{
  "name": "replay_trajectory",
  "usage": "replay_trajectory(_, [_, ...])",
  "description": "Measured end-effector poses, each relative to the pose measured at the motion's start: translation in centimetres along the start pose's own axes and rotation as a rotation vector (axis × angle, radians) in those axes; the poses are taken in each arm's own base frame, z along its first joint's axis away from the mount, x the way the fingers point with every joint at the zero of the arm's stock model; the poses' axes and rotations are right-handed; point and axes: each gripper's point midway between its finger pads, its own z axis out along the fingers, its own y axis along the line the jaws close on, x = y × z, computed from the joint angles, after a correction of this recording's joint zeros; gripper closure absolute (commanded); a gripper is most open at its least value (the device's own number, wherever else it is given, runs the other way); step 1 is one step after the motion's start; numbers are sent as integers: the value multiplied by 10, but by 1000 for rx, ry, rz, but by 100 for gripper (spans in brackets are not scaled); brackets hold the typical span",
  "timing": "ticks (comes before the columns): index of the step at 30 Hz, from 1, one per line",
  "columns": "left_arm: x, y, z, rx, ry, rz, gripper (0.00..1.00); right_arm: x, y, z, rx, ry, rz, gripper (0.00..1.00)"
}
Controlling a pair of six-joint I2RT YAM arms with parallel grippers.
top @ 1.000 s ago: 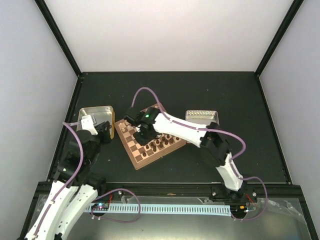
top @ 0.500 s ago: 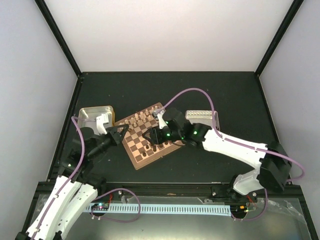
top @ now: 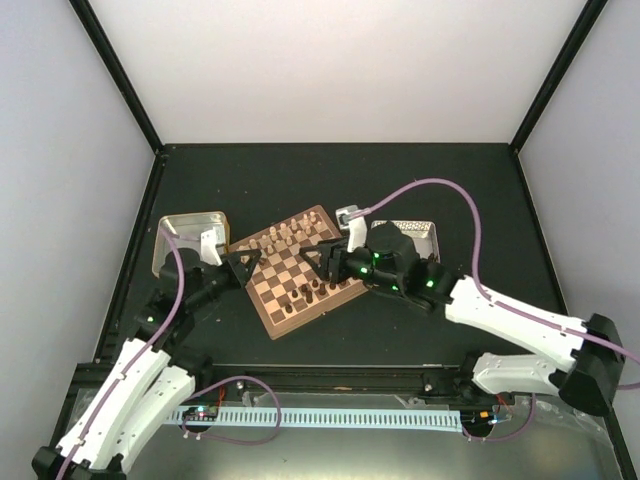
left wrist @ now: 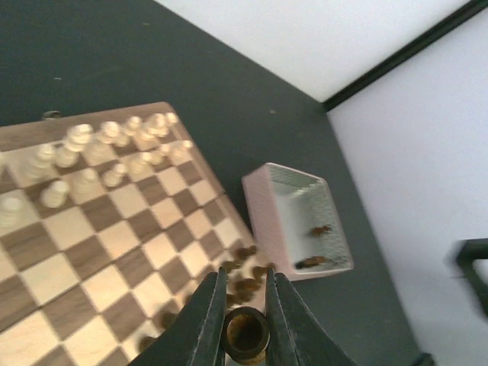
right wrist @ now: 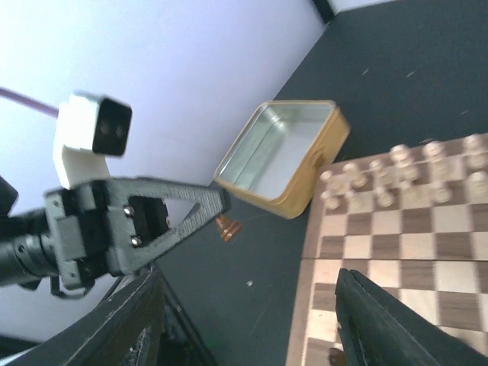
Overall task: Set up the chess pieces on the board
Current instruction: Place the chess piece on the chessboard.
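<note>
Now a small dark brown wooden chess piece (left wrist: 245, 335) is pinched by the left gripper (left wrist: 245, 280), and the right gripper (right wrist: 250, 276) is spread wide.

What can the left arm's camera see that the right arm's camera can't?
Only the left wrist view shows the pinkish tin with dark pieces inside. Only the right wrist view shows the gold tin, which looks empty. Both show the board, the pale pieces on it, and one dark piece pinched in the left gripper.
</note>
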Motion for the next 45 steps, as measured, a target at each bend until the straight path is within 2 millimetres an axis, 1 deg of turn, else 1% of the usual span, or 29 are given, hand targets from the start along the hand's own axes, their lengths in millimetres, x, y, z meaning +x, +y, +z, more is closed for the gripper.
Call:
replay_trajectory(3, [3, 19, 8, -73, 0, 32, 99, -17, -4, -21, 71, -64, -19, 38])
replay_trajectory(5, [9, 33, 15, -119, 10, 54, 98, -28, -4, -31, 100, -98, -37, 37])
replay_trajectory(7, [21, 48, 22, -158, 35, 79, 98, -34, -6, -38, 125, -125, -50, 37])
replay_trajectory(11, [54, 78, 38, -251, 126, 141, 98, -34, -18, -41, 178, -146, -61, 37])
replay_trajectory(14, [73, 92, 46, -305, 177, 202, 98, -25, -33, -38, 227, -137, -61, 37])
replay_trajectory(20, [89, 102, 54, -331, 188, 279, 98, -24, -46, -34, 284, -143, -64, 37])
replay_trajectory(29, [115, 114, 52, -349, 218, 342, 95, -21, -55, -29, 325, -137, -83, 37])
replay_trajectory(32, [119, 112, 52, -343, 217, 342, 95, -20, -58, -27, 333, -129, -92, 37])
replay_trajectory(38, [126, 109, 51, -357, 214, 349, 91, -19, -59, -26, 339, -127, -103, 37])
replay_trajectory(40, [130, 112, 52, -379, 221, 362, 87, -20, -59, -27, 340, -127, -107, 37])
replay_trajectory(41, [131, 113, 52, -390, 222, 369, 83, -20, -59, -27, 341, -127, -110, 37])
replay_trajectory(45, [133, 111, 53, -416, 218, 384, 63, -19, -61, -27, 346, -125, -113, 37])
